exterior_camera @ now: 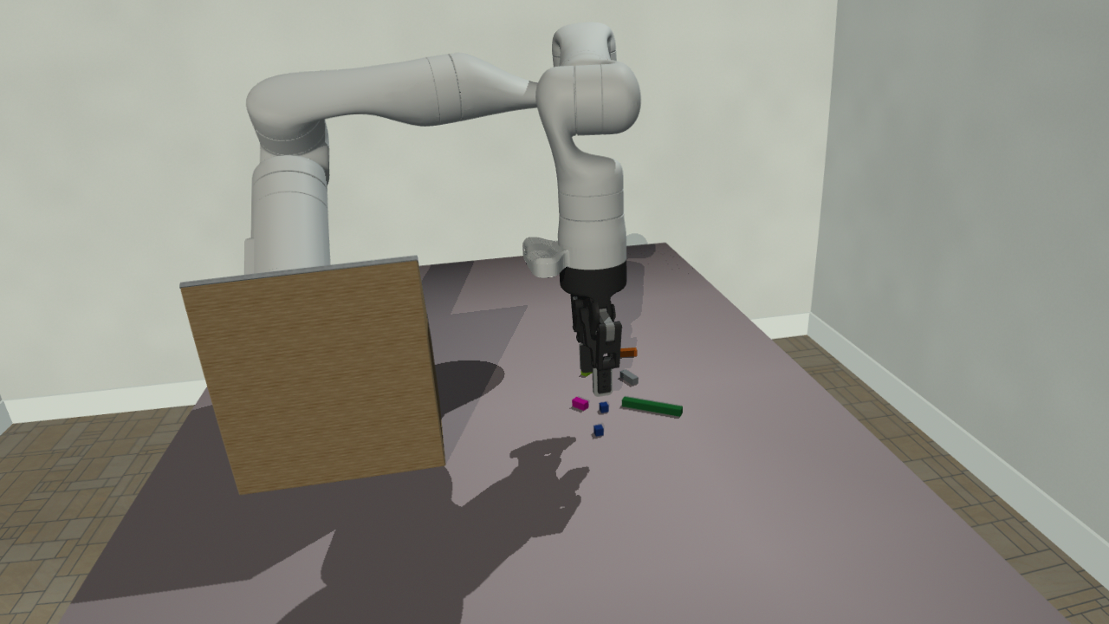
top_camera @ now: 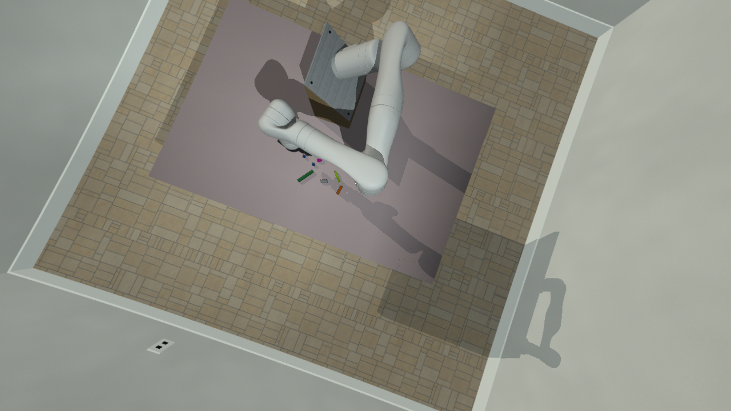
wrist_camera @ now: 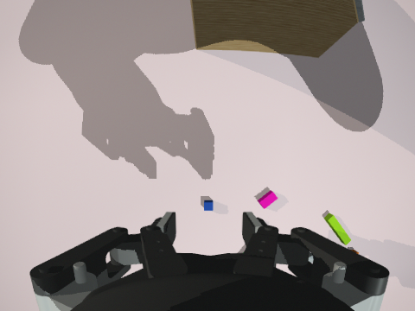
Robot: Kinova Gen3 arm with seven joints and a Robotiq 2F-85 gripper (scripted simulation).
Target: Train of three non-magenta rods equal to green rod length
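My gripper (exterior_camera: 594,375) (wrist_camera: 208,224) points down above the table, fingers parted, nothing between them. One blue rod (top_camera: 304,156) (exterior_camera: 598,431) (wrist_camera: 208,206) lies beyond the fingertips in the wrist view. The other blue rod (top_camera: 313,164) (exterior_camera: 603,407) lies nearer the green rod (top_camera: 305,176) (exterior_camera: 651,406); both are hidden in the wrist view. A grey rod (top_camera: 324,181) (exterior_camera: 628,378), a lime rod (top_camera: 337,176) (exterior_camera: 585,373) (wrist_camera: 337,229) and an orange rod (top_camera: 339,189) (exterior_camera: 628,352) lie apart. The fingers partly hide the lime rod in the exterior view.
A magenta rod (top_camera: 319,160) (exterior_camera: 580,403) (wrist_camera: 267,199) lies near the blue rods. The arm's wooden pedestal (top_camera: 329,109) (exterior_camera: 317,380) (wrist_camera: 277,22) stands on the mauve table (top_camera: 219,127) (exterior_camera: 736,497). The arm's shadow falls on the table.
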